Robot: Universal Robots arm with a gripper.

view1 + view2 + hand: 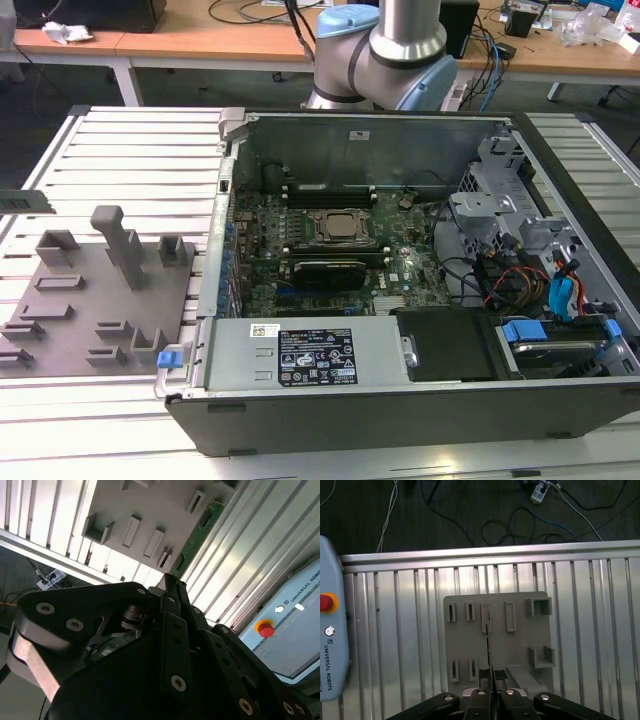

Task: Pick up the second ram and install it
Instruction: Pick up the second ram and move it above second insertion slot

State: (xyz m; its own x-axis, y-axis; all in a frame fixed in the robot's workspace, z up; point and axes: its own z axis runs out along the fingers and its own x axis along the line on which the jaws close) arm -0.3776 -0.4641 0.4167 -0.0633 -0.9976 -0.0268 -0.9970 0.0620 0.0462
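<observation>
The second ram [198, 529] is a thin green stick reaching out from my gripper [169, 582], whose fingers are shut on its near end. In the first wrist view the ram [490, 645] shows edge-on as a thin dark line rising from the gripper [490, 681]. It hangs well above the grey fixture plate [520, 630], over the plate's row of slots. The same plate [100, 300] lies at the exterior view's left, beside the open computer case [400, 400]. Long black memory sockets [330, 187] run across the motherboard behind the processor.
The slatted aluminium table [130, 150] carries both plate and case. A pale blue pendant with a red stop button [326, 602] lies on the table beside the plate. Cables trail on the floor [520, 520]. The arm's base [385, 60] stands behind the case.
</observation>
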